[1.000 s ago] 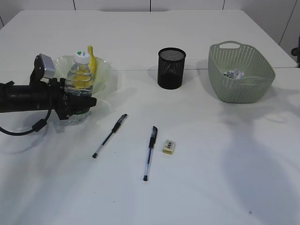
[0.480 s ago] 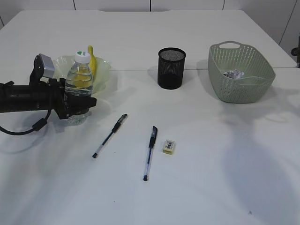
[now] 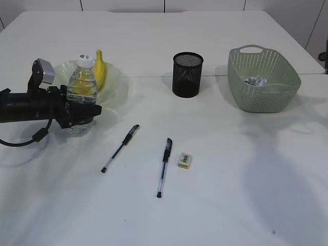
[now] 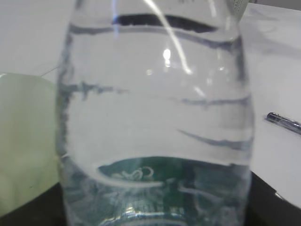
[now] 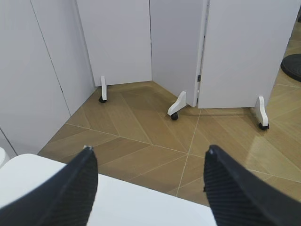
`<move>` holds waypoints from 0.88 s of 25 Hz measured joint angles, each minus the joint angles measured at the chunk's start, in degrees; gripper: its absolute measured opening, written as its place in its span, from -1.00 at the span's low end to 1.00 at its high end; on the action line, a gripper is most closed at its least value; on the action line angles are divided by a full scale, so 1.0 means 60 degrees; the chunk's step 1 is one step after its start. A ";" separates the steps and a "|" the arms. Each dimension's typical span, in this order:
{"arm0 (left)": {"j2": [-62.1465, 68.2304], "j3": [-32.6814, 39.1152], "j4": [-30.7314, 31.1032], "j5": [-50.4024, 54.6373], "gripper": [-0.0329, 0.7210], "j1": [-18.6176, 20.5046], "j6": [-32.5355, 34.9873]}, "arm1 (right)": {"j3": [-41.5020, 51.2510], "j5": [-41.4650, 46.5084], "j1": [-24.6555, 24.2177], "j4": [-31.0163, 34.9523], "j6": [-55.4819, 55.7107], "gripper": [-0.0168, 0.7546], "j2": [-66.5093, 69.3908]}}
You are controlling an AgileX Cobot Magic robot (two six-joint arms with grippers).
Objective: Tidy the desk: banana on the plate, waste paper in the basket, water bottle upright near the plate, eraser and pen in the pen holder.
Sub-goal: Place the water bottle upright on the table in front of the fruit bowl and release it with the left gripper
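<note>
**Item: water bottle, upright placement beside the plate**

I am standing the water bottle (image 3: 82, 92) on the table (image 3: 215, 195) with my left gripper (image 3: 77, 110) around its lower body, jaws set apart to the bottle's width and gripping it. It is standing upright, touching or just beside the plate (image 3: 115, 82), where the banana (image 3: 100, 69) is already lying.

Handling note: I am judging it best to confirm the base is resting flat, part the jaws evenly, then back straight out along the arm's line so neither finger drags the bottle over.

In the left wrist view the bottle (image 4: 155, 117) is filling the frame, sitting squarely between my fingers.

My right gripper (image 5: 148, 183) is standing wide and empty, off the table.

Outstanding: two pens (image 3: 120, 148) (image 3: 164, 166) and the eraser (image 3: 185, 160), lying loose, well apart from the pen holder (image 3: 187, 75). Waste paper (image 3: 256, 81) is in the basket (image 3: 264, 100).
</note>
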 joint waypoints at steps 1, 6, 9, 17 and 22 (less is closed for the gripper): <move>0.0000 0.0000 0.0000 0.0000 0.29 0.0000 -0.0004 | 0.0000 0.0000 0.0000 0.0000 0.0000 0.41 0.0000; 0.0000 0.0000 0.0000 0.0000 0.29 0.0000 -0.0020 | 0.0000 0.0000 0.0000 0.0000 0.0000 0.41 0.0000; 0.0000 0.0000 0.0000 0.0000 0.29 0.0000 -0.0024 | 0.0000 0.0000 0.0000 -0.0125 0.0000 0.41 0.0000; 0.0000 0.0000 0.0000 0.0000 0.29 0.0000 -0.0040 | 0.0000 0.0000 0.0000 -0.0282 0.0000 0.41 0.0000; 0.0000 0.0000 0.0000 0.0000 0.29 0.0000 -0.0040 | 0.0000 0.0000 0.0000 -0.0319 0.0000 0.41 0.0000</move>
